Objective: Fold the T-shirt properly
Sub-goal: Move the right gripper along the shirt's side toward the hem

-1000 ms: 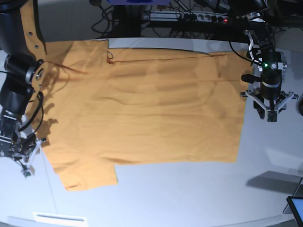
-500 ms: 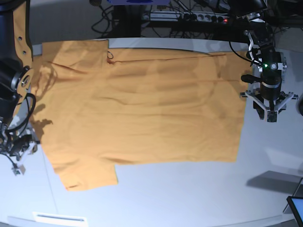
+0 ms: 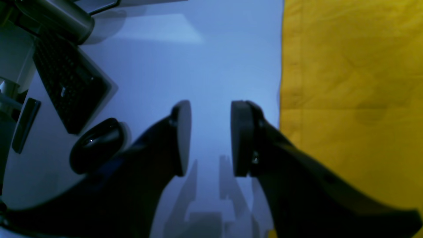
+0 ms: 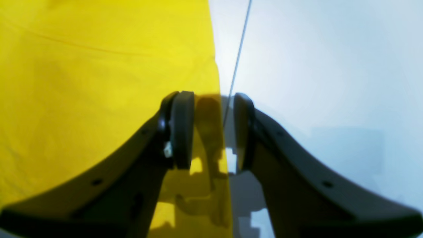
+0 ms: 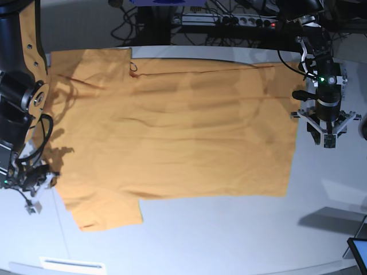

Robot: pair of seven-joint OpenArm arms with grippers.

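T-shirt (image 5: 172, 126) lies flat across the counter (image 5: 229, 229), unfolded. Right claw (image 4: 210, 129) at 9 o'clock, jaws apart straddling the sleeve-side edge, nothing gripped. Left claw (image 3: 210, 135) at 3 o'clock, jaws apart over bare counter beside the hem. Advice: pinch one layer only, lift both ends evenly.

Pale grey-white table (image 5: 229, 235), dark cable clutter and power strip (image 5: 229, 20) behind.
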